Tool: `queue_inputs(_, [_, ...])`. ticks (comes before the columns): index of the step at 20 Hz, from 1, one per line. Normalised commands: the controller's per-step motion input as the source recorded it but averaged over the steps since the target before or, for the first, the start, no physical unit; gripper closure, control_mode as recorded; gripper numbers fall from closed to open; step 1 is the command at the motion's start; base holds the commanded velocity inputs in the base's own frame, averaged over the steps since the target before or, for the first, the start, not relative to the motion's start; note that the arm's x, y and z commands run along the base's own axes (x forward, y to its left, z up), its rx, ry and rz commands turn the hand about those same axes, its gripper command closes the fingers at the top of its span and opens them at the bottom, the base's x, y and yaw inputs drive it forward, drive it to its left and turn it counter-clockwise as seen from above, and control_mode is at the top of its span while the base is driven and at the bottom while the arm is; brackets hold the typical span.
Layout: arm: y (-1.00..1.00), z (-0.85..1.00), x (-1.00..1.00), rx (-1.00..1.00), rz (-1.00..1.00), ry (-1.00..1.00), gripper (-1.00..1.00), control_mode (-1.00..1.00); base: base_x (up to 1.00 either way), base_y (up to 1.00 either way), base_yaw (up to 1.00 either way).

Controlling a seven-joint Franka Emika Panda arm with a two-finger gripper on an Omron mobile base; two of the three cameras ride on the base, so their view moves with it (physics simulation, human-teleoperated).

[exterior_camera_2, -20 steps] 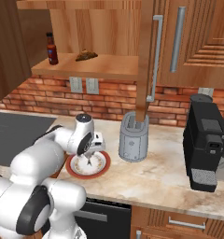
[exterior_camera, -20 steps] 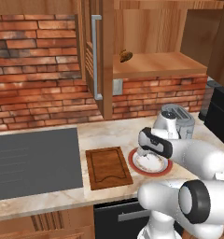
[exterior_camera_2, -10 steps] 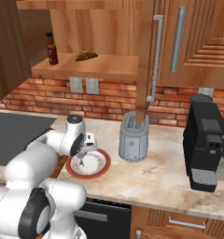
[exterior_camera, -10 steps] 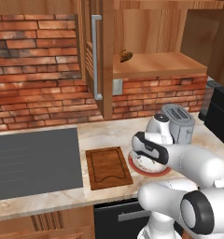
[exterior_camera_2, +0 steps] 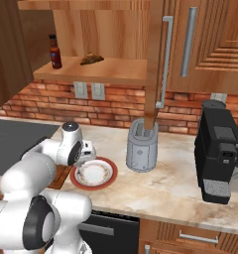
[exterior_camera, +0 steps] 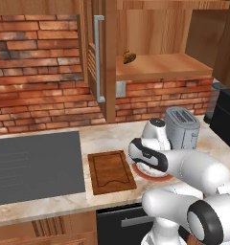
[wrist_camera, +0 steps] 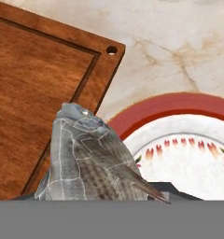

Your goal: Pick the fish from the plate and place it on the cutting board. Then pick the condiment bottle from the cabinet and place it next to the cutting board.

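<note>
The silver-grey fish (wrist_camera: 88, 163) hangs close in the hand view, with my gripper (wrist_camera: 96, 196) shut on it. Its head points over the gap between the plate's red-orange rim (wrist_camera: 179, 105) and the dark brown cutting board (wrist_camera: 34, 79). In the left base view my hand (exterior_camera: 143, 154) hovers between the board (exterior_camera: 111, 171) and the plate (exterior_camera: 155, 176). The plate (exterior_camera_2: 107, 179) lies bare in the right base view, with my hand (exterior_camera_2: 76, 149) at its left edge. The condiment bottle (exterior_camera_2: 55, 51) stands upright at the left on the cabinet shelf (exterior_camera_2: 101, 75).
A silver toaster (exterior_camera: 181, 127) stands just behind the plate. The grey stovetop (exterior_camera: 35, 165) lies left of the board. A small brown lump (exterior_camera_2: 92, 58) sits on the shelf. The cabinet door's bar handle (exterior_camera: 97, 57) hangs above the counter. A black coffee machine (exterior_camera_2: 220, 158) stands at the right.
My hand has swung left from above the plate toward the cutting board, carrying the fish. The plate is left bare.
</note>
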Motion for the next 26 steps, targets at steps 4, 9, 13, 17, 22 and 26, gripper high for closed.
queue_inputs(4, [0.25,0.00,0.00,0.00,0.00,0.01,1.00,-1.00,0.00,0.00,0.00])
queue_inputs(9, [0.23,0.00,0.00,0.00,0.00,0.01,1.00,-1.00,0.00,0.00,0.00])
queue_inputs(13, [0.23,0.00,0.00,0.00,0.00,0.02,1.00,-1.00,0.00,0.00,0.00])
queue_inputs(17, [0.25,0.00,0.00,0.00,0.00,0.02,1.00,-1.00,0.00,0.00,0.00])
queue_inputs(22, [0.25,0.00,0.00,0.00,0.00,0.02,1.00,-1.00,0.00,0.00,0.00])
queue_inputs(26, [0.25,0.00,0.00,0.00,0.00,0.03,1.00,-1.00,0.00,0.00,0.00])
